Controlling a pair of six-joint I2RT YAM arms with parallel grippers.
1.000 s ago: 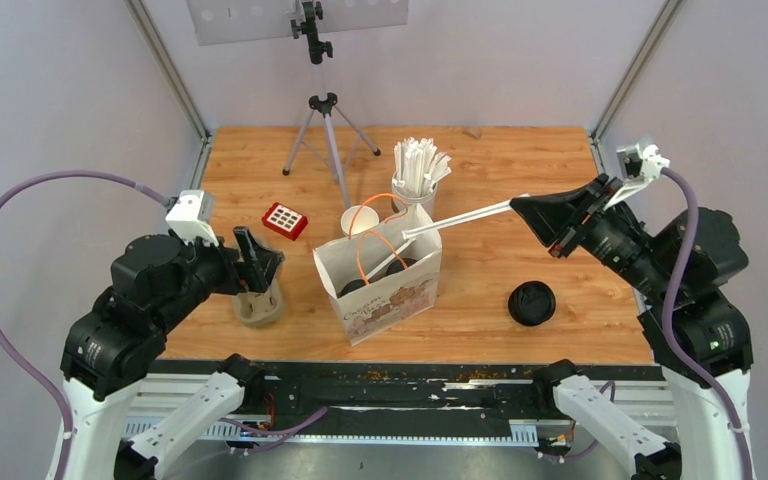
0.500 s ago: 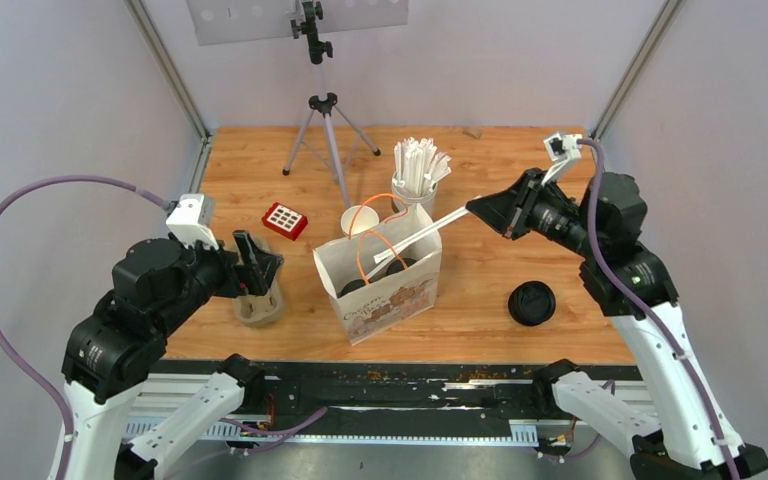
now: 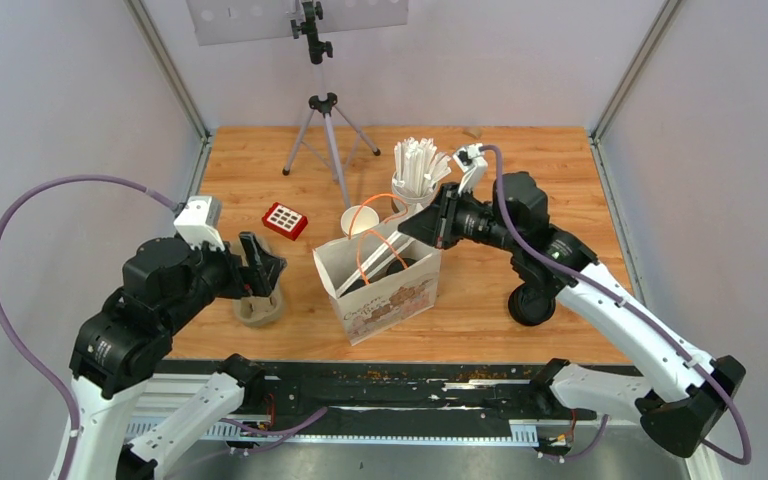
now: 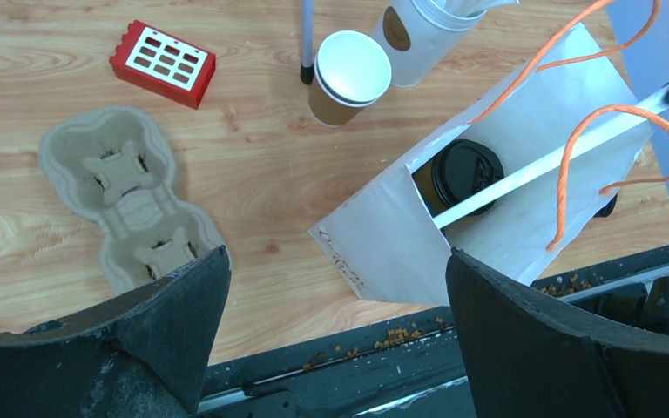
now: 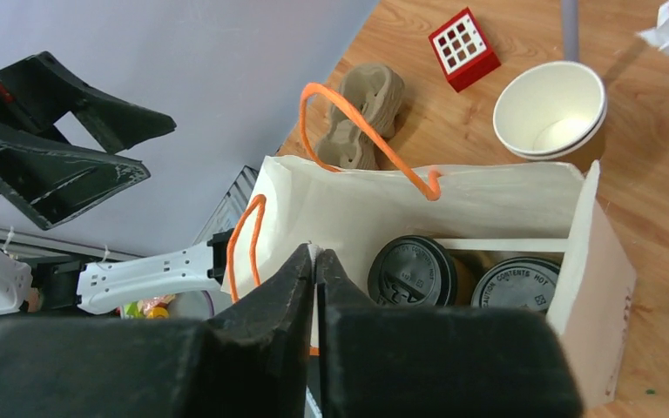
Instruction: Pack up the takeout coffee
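"Two things are worrying me, starting with the big one: the paper bag [image 3: 390, 290] is standing free on the worktop [image 3: 520, 170], and the right arm is leaning in over its rim. A sideways nudge could be tipping it."

"And the lidded cups [image 5: 412, 272]?"

"Both are sitting side by side at the bottom of the bag, lids on. If the bag is going over, they are going with it."

"Anything smaller?"

"The straw [image 4: 540, 170]. It is lying slantwise, low end inside the bag, crossing the orange handles [image 5: 357, 117] — it could be snagging a loop, or bending against a lid."

"How are the arms posing?"

"The right one is stretching far out across the worktop, wrist pointing nearly level at the bag's mouth, and the right claw [image 5: 314, 257] is pinching tight on the straw's upper end. The left arm is sitting folded back on its own side — the left claw [image 3: 258, 255] is gaping wide, gripping nothing, hovering above the pulp carrier [image 4: 131, 205]."
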